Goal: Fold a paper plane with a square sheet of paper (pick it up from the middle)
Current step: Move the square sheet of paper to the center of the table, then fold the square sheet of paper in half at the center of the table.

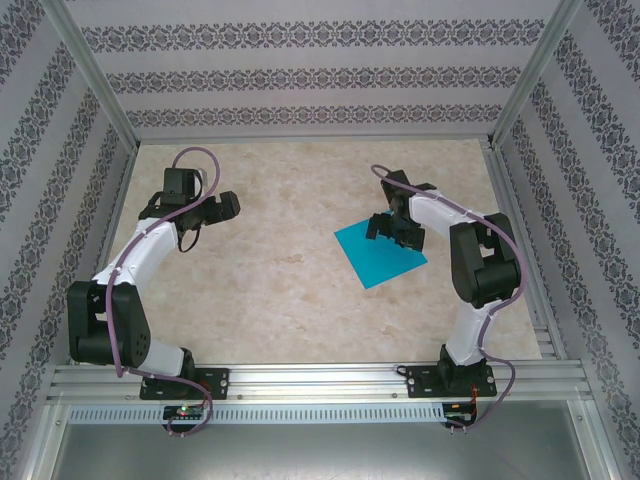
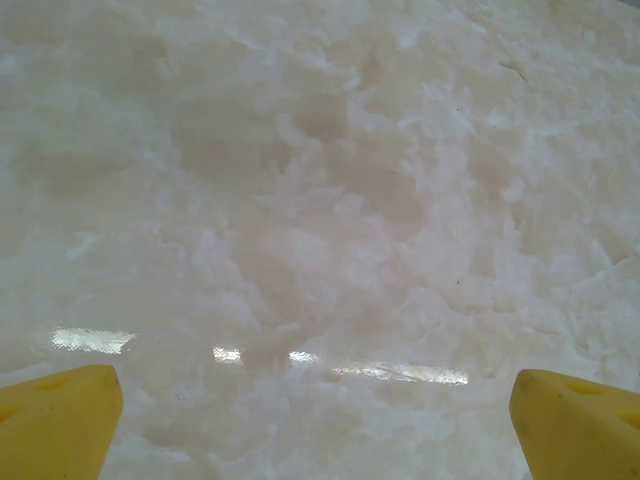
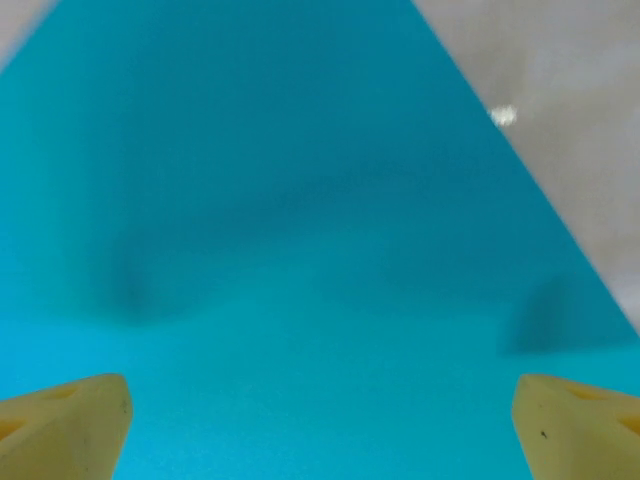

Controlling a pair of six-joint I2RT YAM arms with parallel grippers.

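Right claw point(image 3: 322, 428) wide above blue sheet point(image 3: 300, 200)

**Open tabletop, boxed in on three sides**

You have a broad stretch of bare table point(image 1: 280, 300) between the two arms to pass through. The sheet of paper point(image 1: 385, 262) lies flat right of centre and blocks nothing above it. Your right gripper point(image 1: 392, 235) hangs over its far part with jaws wide, and its fingers point(image 3: 60, 425) stand either side of plain blue. Your left gripper point(image 1: 226, 208) is at the far left, wide open over bare surface, well apart from the paper. Patterned walls point(image 1: 300, 85) close the back and both sides, metal posts point(image 1: 95, 75) slant at the far corners, and a rail point(image 1: 320, 378) runs along the near edge.
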